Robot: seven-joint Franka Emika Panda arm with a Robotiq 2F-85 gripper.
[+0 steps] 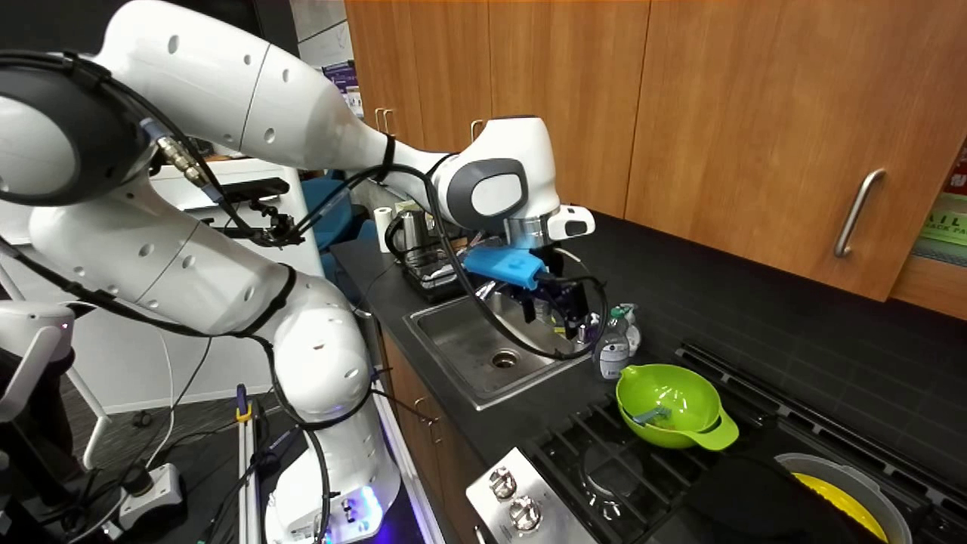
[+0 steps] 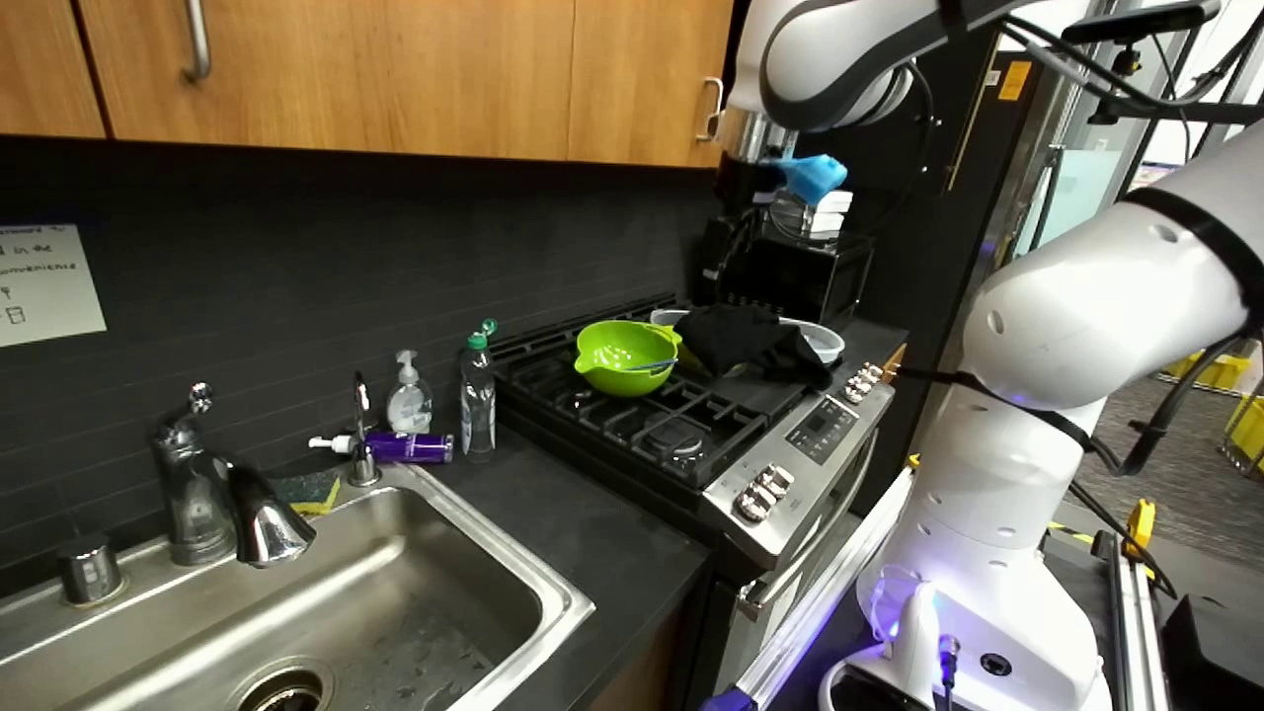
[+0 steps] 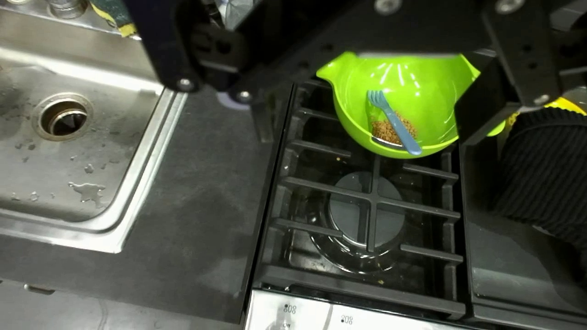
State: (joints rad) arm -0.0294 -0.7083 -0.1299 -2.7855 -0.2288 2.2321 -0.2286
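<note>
My gripper (image 3: 366, 130) is open and empty, its fingers spread wide in the wrist view. It hangs in the air and also shows in both exterior views (image 1: 551, 321) (image 2: 713, 267). In the wrist view a bright green bowl (image 3: 426, 96) with a pouring lip appears between the fingers, lower down on the stove. A blue fork (image 3: 396, 123) leans inside it over small brown granules (image 3: 384, 130). The right finger hides part of the bowl's rim. The bowl stands on the stove grate in both exterior views (image 1: 691, 393) (image 2: 612, 346). No contact with the gripper shows.
A steel sink (image 2: 553, 592) with a faucet (image 2: 197, 494) lies beside the stove (image 3: 371, 197). A clear bottle (image 2: 478, 395), a pump bottle (image 2: 409, 400) and a lying purple bottle (image 2: 410, 448) stand between. A black cloth (image 2: 741, 336) covers containers. Wooden cabinets (image 1: 755, 113) hang above.
</note>
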